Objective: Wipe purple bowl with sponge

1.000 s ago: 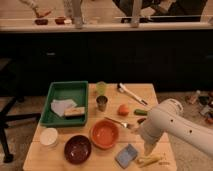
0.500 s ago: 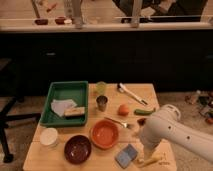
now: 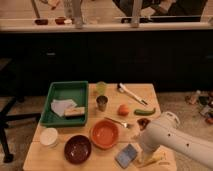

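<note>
- Noted sponge (image 3: 127,155) lying flat on desk (image 3: 102,159), lower middle of frame; purple bowl (image 3: 77,148) at lower left, apart from it.
- Found tool (image 3: 145,154) at lower right, just beside sponge, spread wide, holding nothing.
- Expect light, soft, squashy: pinch across the narrow sides from above.
- Watch for glossy bowl sliding under pressure.

The tabletop (image 3: 111,114) carried two bowls, one purple bowl (image 3: 77,148) and one orange bowl (image 3: 104,134); two cups, a pale cup (image 3: 101,88) and a metal cup (image 3: 102,103); one sponge (image 3: 127,155); one green tray (image 3: 65,92); one fork (image 3: 117,122). One end effector (image 3: 143,151) hung just right of the sponge.
</note>
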